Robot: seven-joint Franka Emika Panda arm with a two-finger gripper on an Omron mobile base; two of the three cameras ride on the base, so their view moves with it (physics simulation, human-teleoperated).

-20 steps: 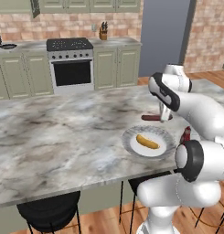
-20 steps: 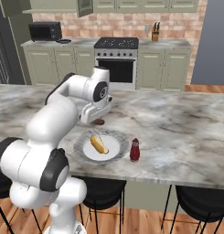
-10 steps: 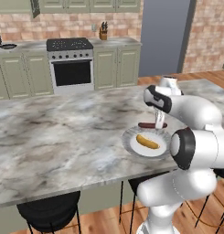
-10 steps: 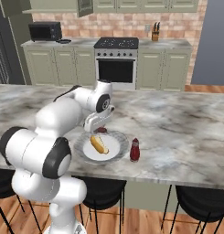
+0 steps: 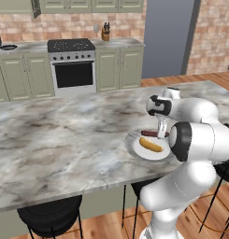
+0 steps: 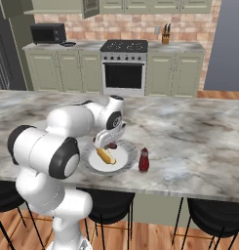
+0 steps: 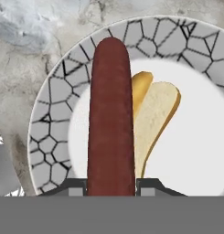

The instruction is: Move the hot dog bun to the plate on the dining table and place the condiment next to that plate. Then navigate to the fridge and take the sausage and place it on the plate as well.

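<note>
My hand (image 7: 111,189) grasping sausage (image 7: 110,114) over plate (image 7: 54,114), frame centre; bun (image 7: 154,119) on plate, condiment (image 6: 144,159) beside it; sausage release remains.

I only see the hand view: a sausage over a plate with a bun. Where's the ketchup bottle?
Observer: The bottle stands upright on the table, just beside the plate, on its right in the right base view.
Operator: Which part of the plate is my sausage over?
Observer: The far side, beyond the bun, toward the stove.
Operator: Are there seats?
Observer: Yes, black stools are tucked under the table's near edge.
</note>
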